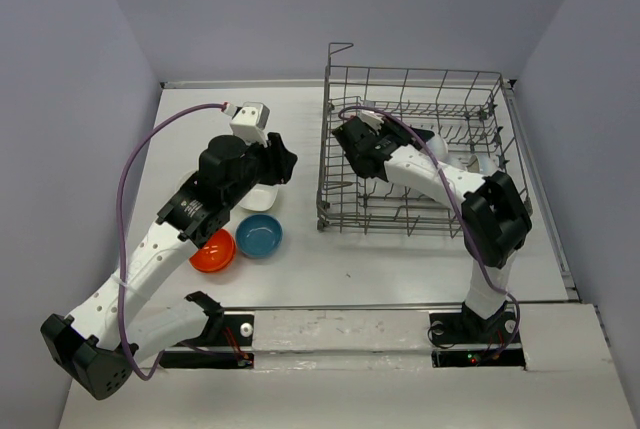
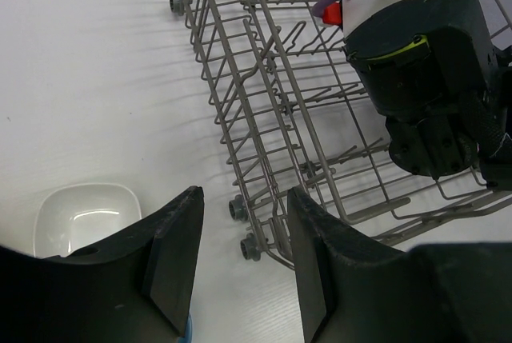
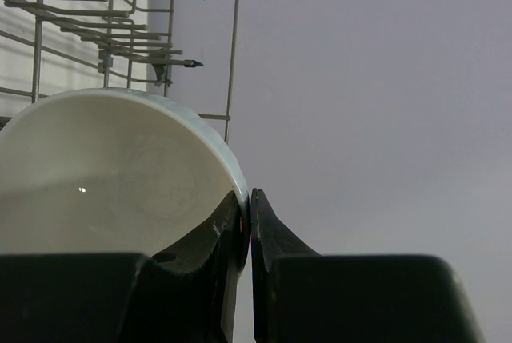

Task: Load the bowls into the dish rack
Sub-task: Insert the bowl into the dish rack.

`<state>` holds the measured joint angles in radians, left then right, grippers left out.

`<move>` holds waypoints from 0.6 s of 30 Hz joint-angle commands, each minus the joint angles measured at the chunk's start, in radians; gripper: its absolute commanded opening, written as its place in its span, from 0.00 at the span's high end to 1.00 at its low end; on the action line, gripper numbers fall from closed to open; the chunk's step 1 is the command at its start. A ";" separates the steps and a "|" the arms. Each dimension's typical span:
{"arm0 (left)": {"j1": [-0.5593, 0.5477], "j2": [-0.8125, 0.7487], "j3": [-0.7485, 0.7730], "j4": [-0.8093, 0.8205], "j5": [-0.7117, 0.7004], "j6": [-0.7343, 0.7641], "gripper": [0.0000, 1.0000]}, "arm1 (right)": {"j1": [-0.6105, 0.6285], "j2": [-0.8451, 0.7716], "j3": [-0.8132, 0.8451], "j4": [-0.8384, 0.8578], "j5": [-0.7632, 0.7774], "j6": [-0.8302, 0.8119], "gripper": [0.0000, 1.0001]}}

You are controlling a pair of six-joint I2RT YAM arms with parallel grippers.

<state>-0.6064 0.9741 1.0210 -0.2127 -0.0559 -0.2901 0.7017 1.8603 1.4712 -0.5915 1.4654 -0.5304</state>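
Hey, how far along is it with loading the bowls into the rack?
Done: I see a white bowl seated in the dish rack. In hand: the right gripper pinches a round white bowl by its rim at the rack. Remaining: the squarish white bowl, orange bowl and blue bowl sit on the table; the left gripper is open, empty.

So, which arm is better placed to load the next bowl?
Right. The right jaws clamp the rim of a white bowl over the dish rack; the left jaws are open and empty, outside the rack.
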 commanded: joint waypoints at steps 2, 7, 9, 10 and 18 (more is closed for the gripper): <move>0.007 -0.012 -0.019 0.050 0.024 -0.003 0.44 | 0.005 0.000 -0.009 0.002 0.312 -0.002 0.99; 0.007 -0.011 -0.021 0.052 0.030 -0.003 0.44 | 0.005 0.008 -0.025 0.002 0.311 0.000 0.99; 0.007 -0.012 -0.022 0.053 0.030 -0.004 0.44 | 0.005 0.008 -0.034 0.002 0.308 -0.002 0.99; 0.007 -0.012 -0.022 0.052 0.030 -0.004 0.44 | 0.005 0.010 -0.037 0.001 0.306 -0.002 0.99; 0.007 -0.012 -0.025 0.053 0.027 -0.004 0.44 | 0.005 0.020 -0.057 0.002 0.305 -0.002 0.99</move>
<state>-0.6064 0.9741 1.0027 -0.2054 -0.0410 -0.2909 0.7124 1.8603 1.4235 -0.5907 1.4975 -0.5320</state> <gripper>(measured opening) 0.557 0.128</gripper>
